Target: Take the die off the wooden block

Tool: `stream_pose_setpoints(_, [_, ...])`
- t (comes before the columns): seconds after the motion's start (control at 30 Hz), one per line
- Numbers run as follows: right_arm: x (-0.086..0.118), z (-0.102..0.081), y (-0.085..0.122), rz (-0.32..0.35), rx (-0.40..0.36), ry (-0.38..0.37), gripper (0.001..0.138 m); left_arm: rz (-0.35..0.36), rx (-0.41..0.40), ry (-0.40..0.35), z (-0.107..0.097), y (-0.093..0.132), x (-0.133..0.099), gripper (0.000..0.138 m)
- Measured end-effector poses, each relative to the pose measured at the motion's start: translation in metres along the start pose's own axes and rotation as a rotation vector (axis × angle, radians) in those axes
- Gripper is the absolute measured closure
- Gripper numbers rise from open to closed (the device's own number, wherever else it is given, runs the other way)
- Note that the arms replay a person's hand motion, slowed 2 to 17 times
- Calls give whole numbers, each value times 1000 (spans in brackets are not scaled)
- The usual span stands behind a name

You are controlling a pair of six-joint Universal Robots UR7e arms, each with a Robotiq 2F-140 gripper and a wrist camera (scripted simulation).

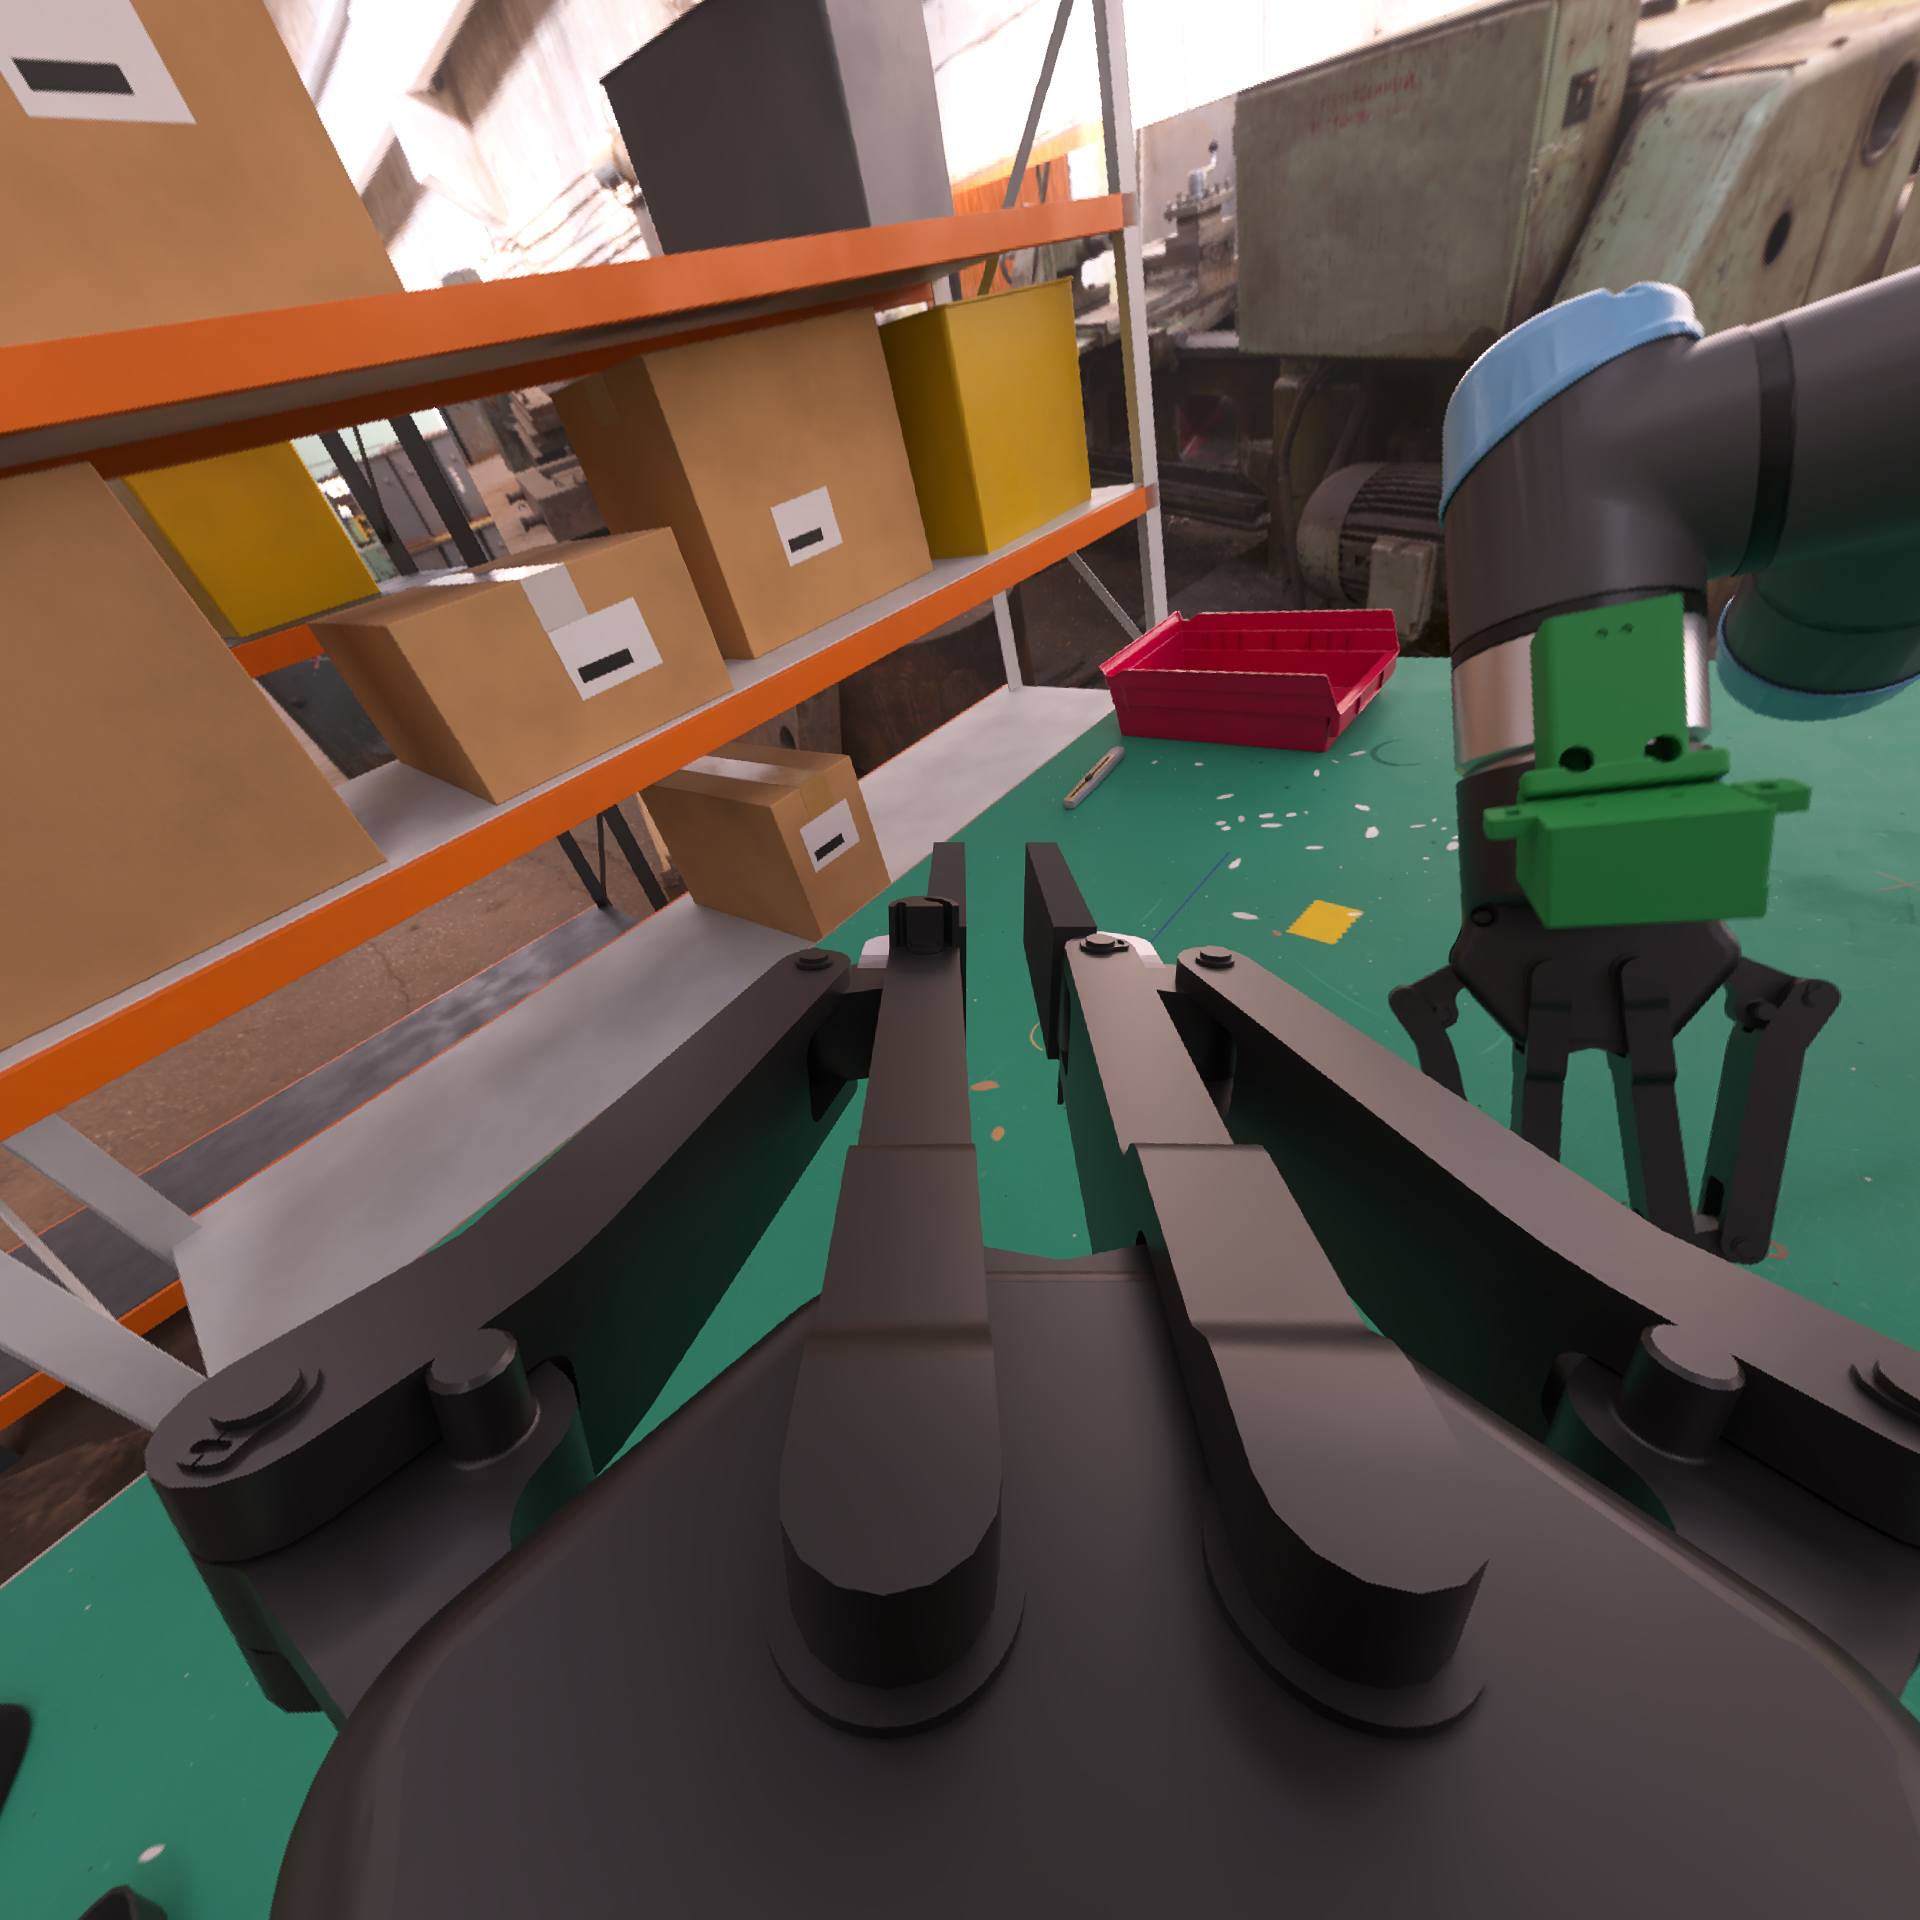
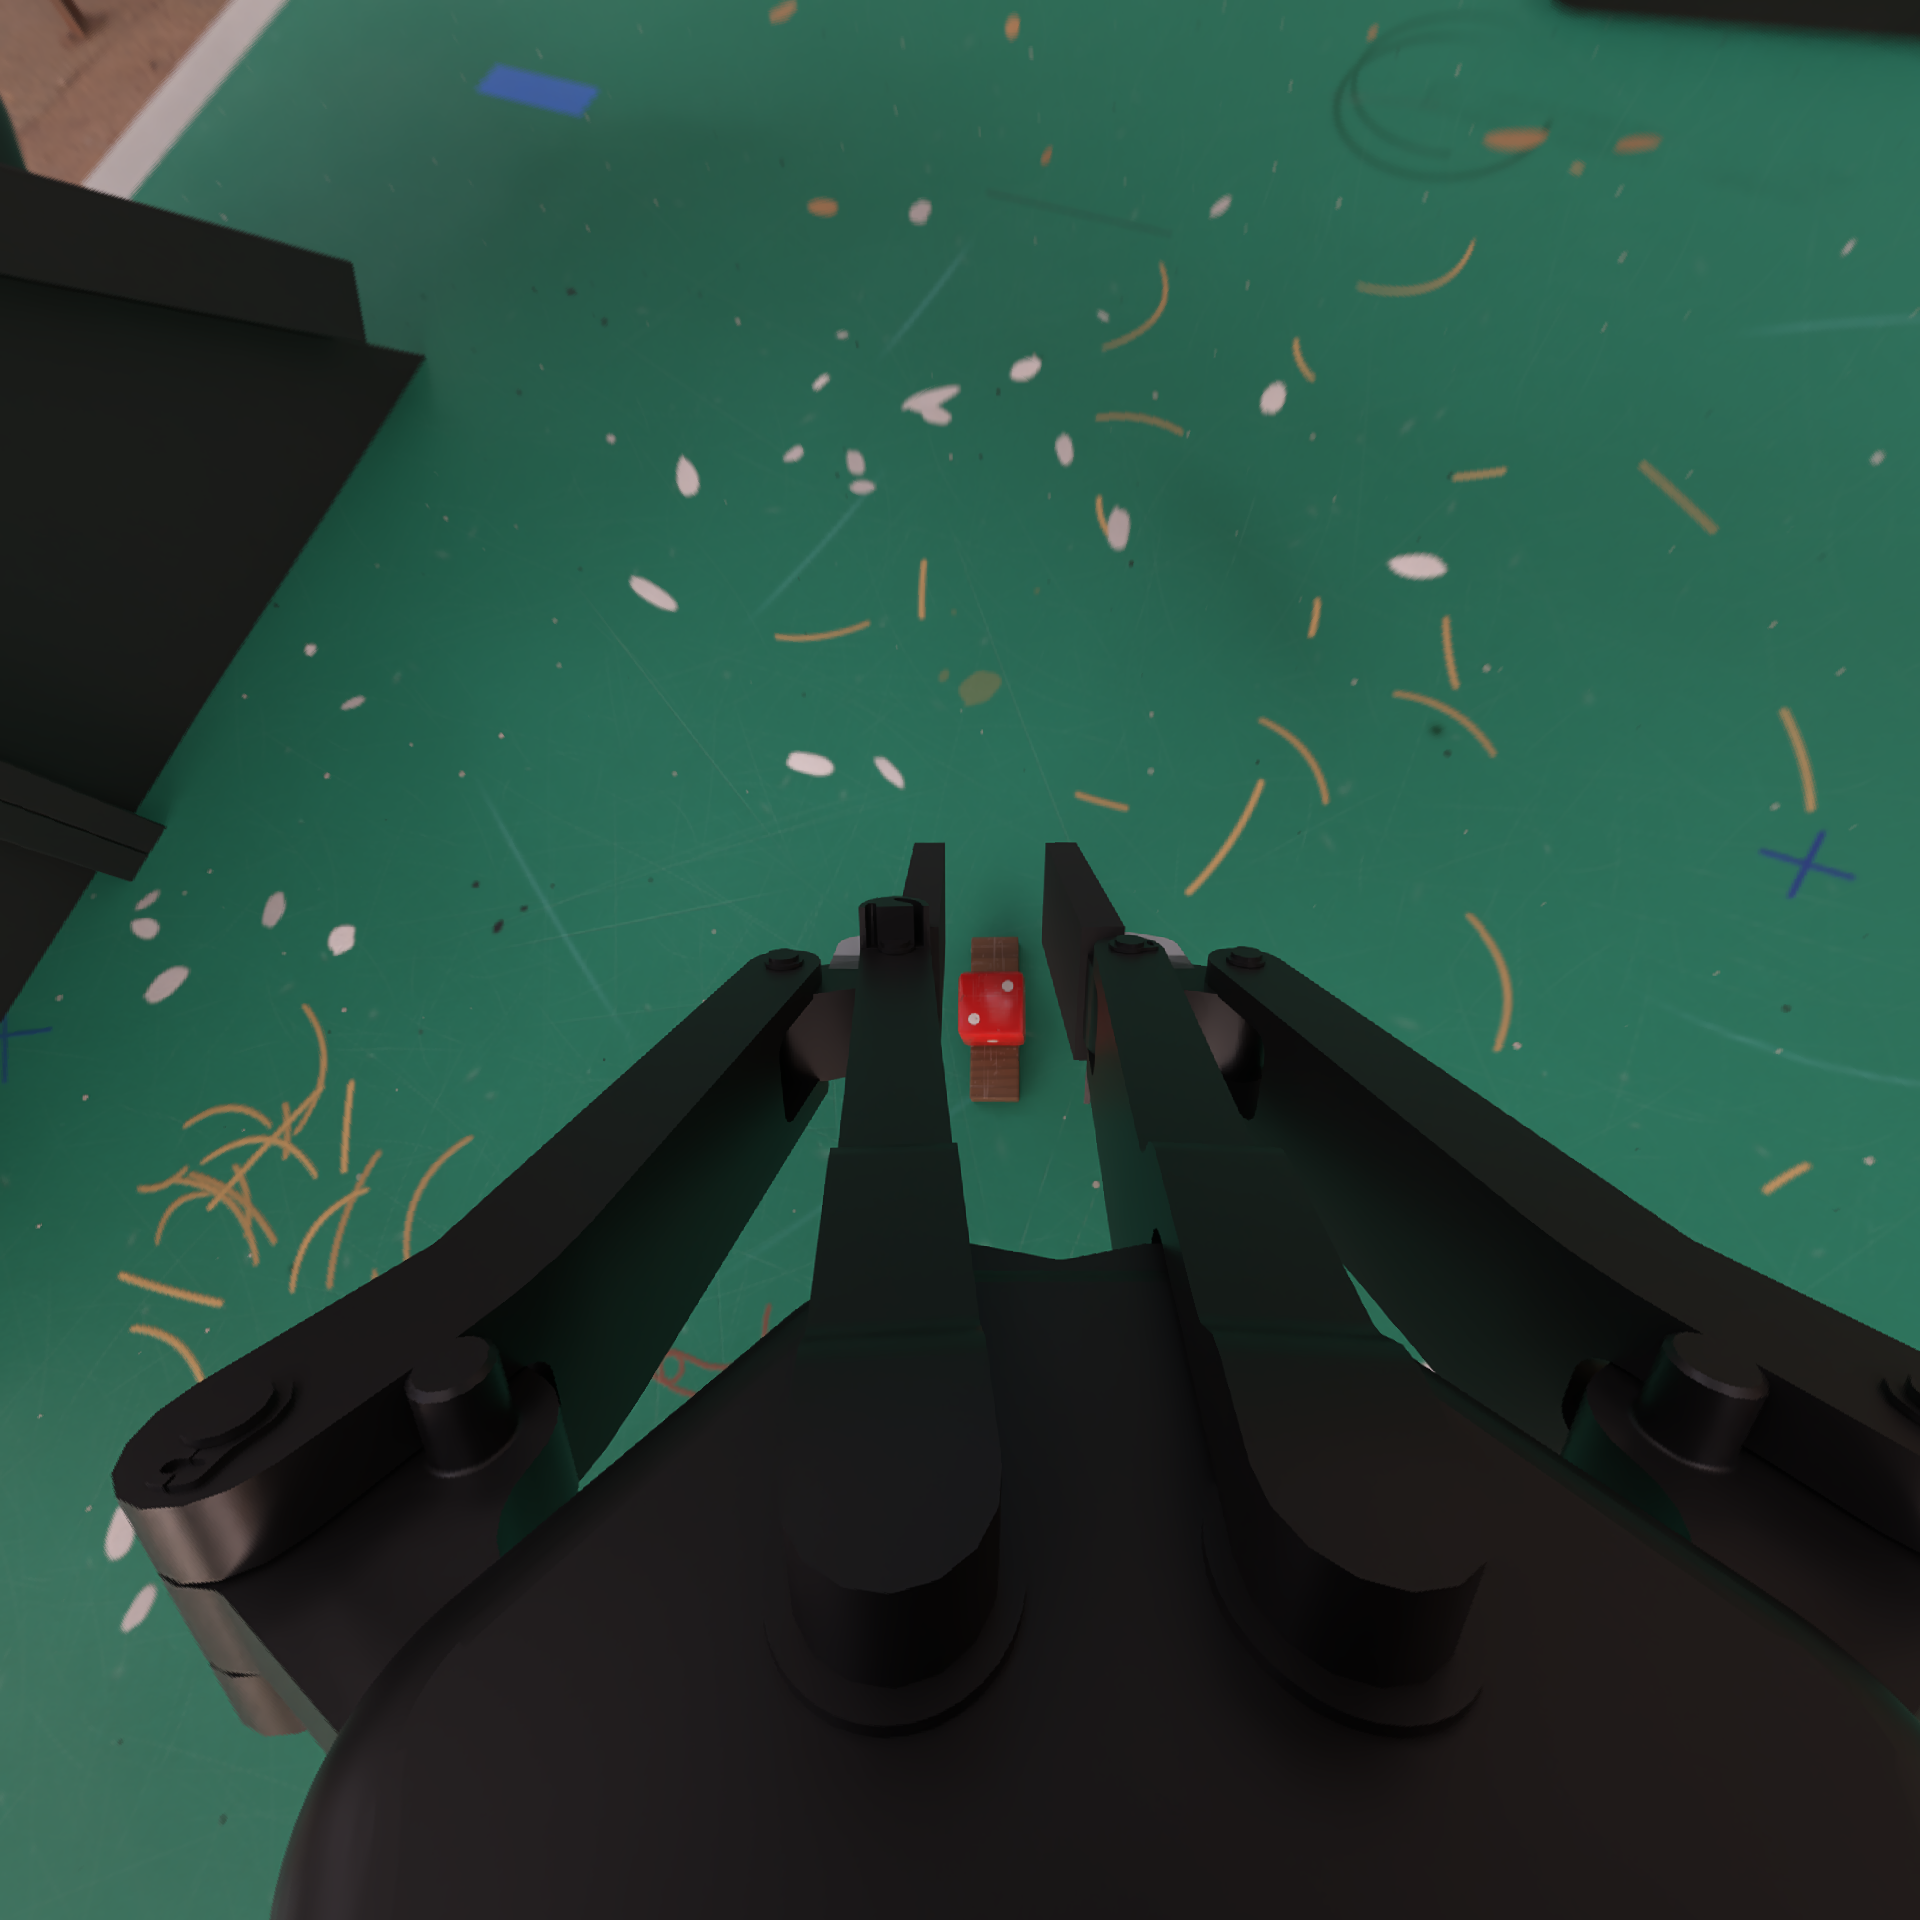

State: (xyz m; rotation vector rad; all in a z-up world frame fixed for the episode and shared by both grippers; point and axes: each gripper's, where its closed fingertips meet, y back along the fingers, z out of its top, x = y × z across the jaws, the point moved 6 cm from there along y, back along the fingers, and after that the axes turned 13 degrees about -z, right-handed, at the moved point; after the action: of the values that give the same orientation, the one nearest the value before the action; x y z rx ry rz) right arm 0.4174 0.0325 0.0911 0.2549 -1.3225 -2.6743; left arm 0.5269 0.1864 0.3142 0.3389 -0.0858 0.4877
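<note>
A green surface (image 2: 1351,935), scuffed and flecked with white and orange marks, fills the workshop foreground, with an orange-beamed shelf rack (image 1: 582,301) along one side and old green machinery behind. One wooden block (image 2: 994,1075) lies flat on the surface, and one red die (image 2: 990,1006) with white pips sits on top of it, near the block's middle, so that wood shows beyond the die at both ends. The right gripper (image 2: 994,862) hangs above the block, its two fingers (image 2: 1070,904) apart with a gap on either side of the die; they touch neither die nor block. The left gripper (image 1: 994,862) is well away from the block, pointed toward the rack, its two fingers (image 1: 948,894) close together with only a narrow slit between them and nothing in it. From there the right arm shows with a green camera mount (image 1: 1631,821) at its wrist. Beyond it, one red bin (image 1: 1247,675) stands at the far end of the surface, with one pen-like tool (image 1: 1093,777) just beside it. The rack carries five brown cardboard boxes (image 1: 769,488), two yellow boxes (image 1: 987,416) and one grey box (image 1: 769,125); one of the brown ones (image 1: 769,831) sits lowest
</note>
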Motion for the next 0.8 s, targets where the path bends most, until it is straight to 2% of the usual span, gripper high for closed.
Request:
stream_pose_setpoints(0.13, [2, -6, -9, 25, 59, -23, 114, 8, -21, -4, 2, 9, 0, 123])
stream_pose_setpoints(0.3, [3, -7, -13, 40, 73, -25, 116, 14, -44, -8, 5, 16, -1, 123])
stream_pose_setpoints(0.57, [4, -10, -12, 18, 144, -31, 118, -13, -68, -10, 7, 19, -4, 123])
stream_pose_setpoints(0.8, [4, -14, -9, 3, 181, -2, 119, -22, -63, -21, 8, 18, -6, 123])
